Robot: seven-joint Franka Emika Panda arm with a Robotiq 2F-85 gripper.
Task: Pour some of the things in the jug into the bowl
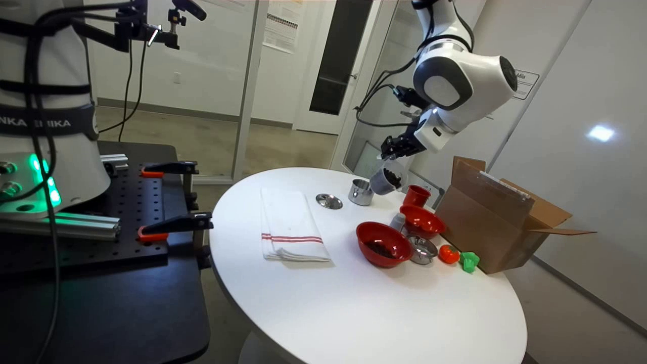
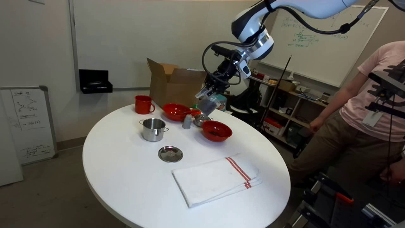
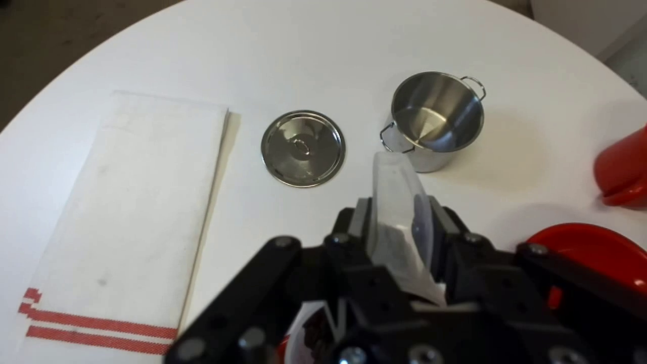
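Black bench (image 1: 116, 308) is placed nearest the camera, at left in an exterior view, with the arm base (image 1: 48, 111) mounted on it; on the white table (image 1: 414, 308), going right, folded towel (image 1: 294, 222), lid (image 1: 329, 201) and metal pot (image 1: 360, 194) are passed, none judged needed for the pour.

Next, the red bowl (image 1: 386, 233) is set upright on the table; dark pieces (image 2: 215, 133) can be seen in its bottom, so part of the pour is judged done; translucent jug (image 1: 381, 183) is held in the air over the table, tilted, mouth turned to the right there; dark pieces are seen inside it too, so it has not been fully emptied; gripper (image 3: 401, 222) is clamped on the jug's handle, jaws closed down to the handle's width, one on each side; no pieces can be seen falling; whether the mouth is lined up over the bowl cannot be told; since only "some" is asked, the amount may already be met; left to do, as judged: jug to be levelled and set down, or a bit more tipped in if wanted.

Farther right, grey shaker (image 1: 398, 221), red cup (image 1: 416, 196), rear red bowl (image 1: 422, 217), metal dish (image 1: 422, 248), tomato (image 1: 449, 254), green item (image 1: 469, 262) and cardboard box (image 1: 467, 222) are grouped; pieces could be spilled among these if the jug is tipped off target.
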